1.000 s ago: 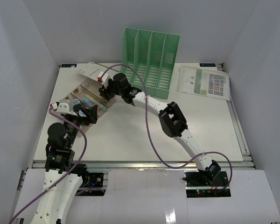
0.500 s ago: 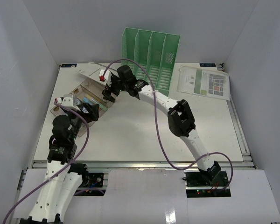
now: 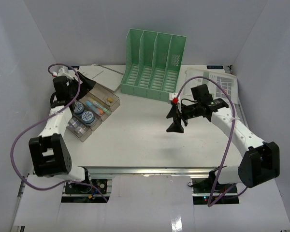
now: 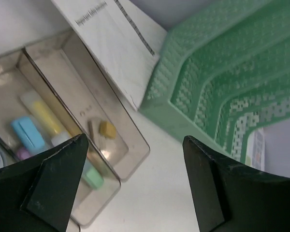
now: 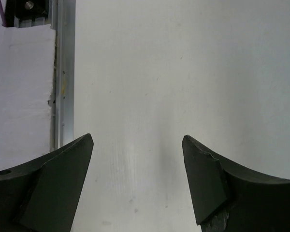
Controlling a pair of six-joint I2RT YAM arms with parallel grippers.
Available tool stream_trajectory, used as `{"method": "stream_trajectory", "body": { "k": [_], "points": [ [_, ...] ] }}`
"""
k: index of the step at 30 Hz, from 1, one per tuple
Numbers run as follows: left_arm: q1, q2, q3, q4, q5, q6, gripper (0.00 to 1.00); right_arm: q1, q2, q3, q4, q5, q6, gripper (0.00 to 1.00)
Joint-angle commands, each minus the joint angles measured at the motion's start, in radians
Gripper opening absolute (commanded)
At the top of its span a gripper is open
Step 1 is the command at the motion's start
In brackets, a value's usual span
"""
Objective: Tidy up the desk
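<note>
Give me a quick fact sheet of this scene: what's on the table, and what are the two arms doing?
Surface: white desk with a metal rail along its front edge
Back centre: green file rack, upright, no files visible in it
Left side: clear compartment box holding small coloured items
Between box and rack: printed paper, lying flat
Left gripper: open, holding nothing, near the box's far end
Right gripper: open, holding nothing, pointing down over bare desk

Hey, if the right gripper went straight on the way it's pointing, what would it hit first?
The bare white desk. The right gripper points down at it, jaws open, nothing in between; the gap is hard to judge.
</note>
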State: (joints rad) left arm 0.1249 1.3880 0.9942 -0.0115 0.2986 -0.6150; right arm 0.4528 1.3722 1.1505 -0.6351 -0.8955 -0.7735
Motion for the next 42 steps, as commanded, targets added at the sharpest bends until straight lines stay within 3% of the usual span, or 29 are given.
{"method": "stream_trajectory", "body": {
  "k": [1, 4, 10, 21, 31, 38, 42],
  "points": [
    [0.057, 0.24, 0.212, 0.019, 0.043, -0.027, 0.91, -0.122, -0.135, -0.194, 0.056, -0.152, -0.002, 0.82],
    [0.062, 0.392, 0.395, 0.018, 0.016, 0.014, 0.91, -0.161, -0.199, -0.271, 0.128, -0.113, 0.03, 0.82],
    [0.062, 0.63, 0.604, 0.043, -0.071, 0.057, 0.91, -0.176, -0.246, -0.278, 0.139, -0.074, 0.032, 0.82],
    [0.055, 0.924, 0.977, -0.097, -0.165, 0.123, 0.9, -0.187, -0.272, -0.272, 0.139, -0.068, 0.034, 0.82],
    [0.047, 1.018, 1.082, -0.152, -0.219, 0.093, 0.87, -0.201, -0.272, -0.27, 0.14, -0.068, 0.034, 0.82],
    [0.047, 1.115, 1.179, -0.146, -0.14, 0.024, 0.86, -0.212, -0.278, -0.269, 0.138, -0.068, 0.035, 0.81],
    [0.048, 1.185, 1.257, -0.149, -0.057, -0.054, 0.64, -0.221, -0.281, -0.269, 0.137, -0.068, 0.036, 0.81]
  ]
}}
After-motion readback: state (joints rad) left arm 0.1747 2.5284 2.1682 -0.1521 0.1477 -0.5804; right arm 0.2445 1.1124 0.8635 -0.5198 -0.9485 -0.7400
